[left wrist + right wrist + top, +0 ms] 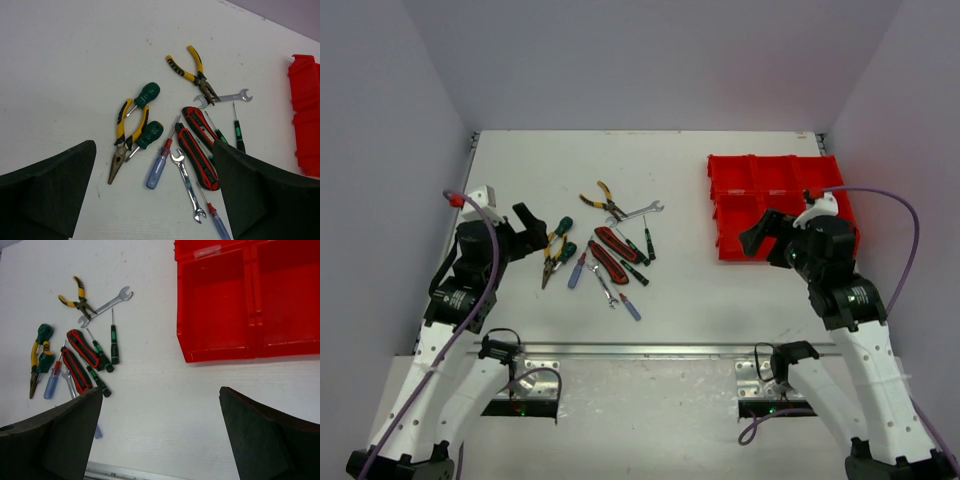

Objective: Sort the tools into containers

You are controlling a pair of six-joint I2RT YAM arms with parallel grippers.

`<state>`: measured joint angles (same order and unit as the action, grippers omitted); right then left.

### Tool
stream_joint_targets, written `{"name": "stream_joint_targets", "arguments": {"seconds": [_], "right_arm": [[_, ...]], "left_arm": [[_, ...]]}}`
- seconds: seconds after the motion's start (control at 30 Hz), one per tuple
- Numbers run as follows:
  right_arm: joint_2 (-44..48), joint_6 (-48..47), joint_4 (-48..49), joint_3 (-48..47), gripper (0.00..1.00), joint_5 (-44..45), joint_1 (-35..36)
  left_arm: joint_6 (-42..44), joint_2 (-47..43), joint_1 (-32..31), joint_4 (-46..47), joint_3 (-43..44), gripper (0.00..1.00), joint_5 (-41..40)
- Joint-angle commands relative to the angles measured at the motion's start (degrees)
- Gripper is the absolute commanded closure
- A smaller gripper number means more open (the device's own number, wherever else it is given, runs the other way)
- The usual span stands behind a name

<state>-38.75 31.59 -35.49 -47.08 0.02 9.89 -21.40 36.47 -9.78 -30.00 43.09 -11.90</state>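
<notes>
The tools lie in a loose heap mid-table: yellow-handled pliers (604, 198), a silver wrench (642, 212), red-black utility knives (611, 253), green stubby screwdrivers (563, 226), a blue screwdriver (577, 271) and thin green screwdrivers (648, 240). The left wrist view shows long-nose pliers (123, 137), the blue screwdriver (158, 166) and a small wrench (188, 184). The red compartment bin (780, 205) stands at the right; its near compartments (215, 305) look bare. My left gripper (533, 235) is open and empty just left of the heap. My right gripper (758, 240) is open and empty at the bin's near left corner.
A metal rail (650, 350) runs along the table's near edge. Grey walls close in the table at the left, right and back. White table surface (690, 290) lies between the heap and the bin.
</notes>
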Motion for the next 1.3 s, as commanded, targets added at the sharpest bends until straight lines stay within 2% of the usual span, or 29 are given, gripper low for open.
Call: {"name": "stream_joint_targets", "arguments": {"seconds": [0.0,0.1,0.17,0.23,0.27,0.3,0.37,0.47,0.53,0.57,0.63,0.67,0.7,0.73,0.87,1.07,1.2,1.27], "right_arm": [[-3.23,0.89,10.56,4.05,0.01,-1.23,-0.05],[-7.72,0.76,17.82,6.06,0.01,-9.13,-0.03],[-15.77,1.9,22.12,3.82,0.01,-19.08,0.8],[-22.99,1.96,23.17,0.06,0.01,-20.46,3.83],[-25.76,0.25,23.35,-3.66,0.01,-18.84,8.2],[-31.27,-0.53,22.62,-6.27,0.01,-13.33,10.69],[-38.94,-2.26,17.56,-12.71,0.01,-7.35,15.83],[-53.61,-4.06,10.74,-28.35,0.01,-1.05,19.89],[-62.93,-5.64,7.47,-34.14,0.04,3.49,21.37],[-63.99,-6.1,6.76,-36.55,0.05,3.93,21.66],[-73.36,-7.34,3.43,-43.91,0.15,6.83,22.01],[-76.12,-7.67,2.4,-47.15,0.21,7.17,22.07],[-81.16,-8.12,0.53,-51.13,0.32,7.8,22.19],[-83.32,-8.3,-0.28,-52.59,0.35,8.68,22.37],[-89.3,-9.62,-3.73,-56.3,0.38,14.07,24.95],[-86.1,-7.73,0.82,-47.92,0.41,12.44,26.58],[-85.11,-6.84,1.25,-46.39,0.43,12.39,26.72],[-84.64,-6.34,0.81,-46.25,0.48,12.64,26.74]], "left_arm": [[-0.26,0.53,-0.5,1.52,1.82,0.0,0.78],[-0.22,0.6,-0.5,1.53,1.89,0.0,0.64],[-0.22,0.43,-0.5,1.59,1.73,0.0,0.48],[-0.22,0.36,-0.5,1.52,1.73,0.0,0.48],[-0.22,0.52,-0.5,1.6,1.65,0.0,0.48],[-0.22,0.53,-0.5,1.61,1.65,0.0,0.4],[-0.22,0.47,-0.5,1.45,1.66,0.0,0.25],[-0.33,0.24,-0.5,1.43,1.53,0.0,-0.01],[-0.45,0.06,-0.5,1.43,1.35,0.0,-0.26],[-0.48,0.0,-0.5,1.43,1.29,0.0,-0.31],[-0.58,-0.09,-0.5,1.43,1.2,0.0,-0.28],[-0.63,-0.09,-0.59,1.46,1.12,0.0,-0.22],[-0.57,-0.09,-0.76,1.52,1.12,0.0,-0.05],[-0.57,0.0,-0.77,1.52,1.03,0.0,-0.05],[-0.39,0.79,-0.94,1.61,1.13,0.0,0.57],[-0.39,0.34,-0.94,1.6,1.12,0.0,0.66],[-0.39,0.13,-0.99,1.61,1.12,0.0,0.74],[-0.39,-0.07,-0.96,1.54,1.12,0.0,0.71]]}}
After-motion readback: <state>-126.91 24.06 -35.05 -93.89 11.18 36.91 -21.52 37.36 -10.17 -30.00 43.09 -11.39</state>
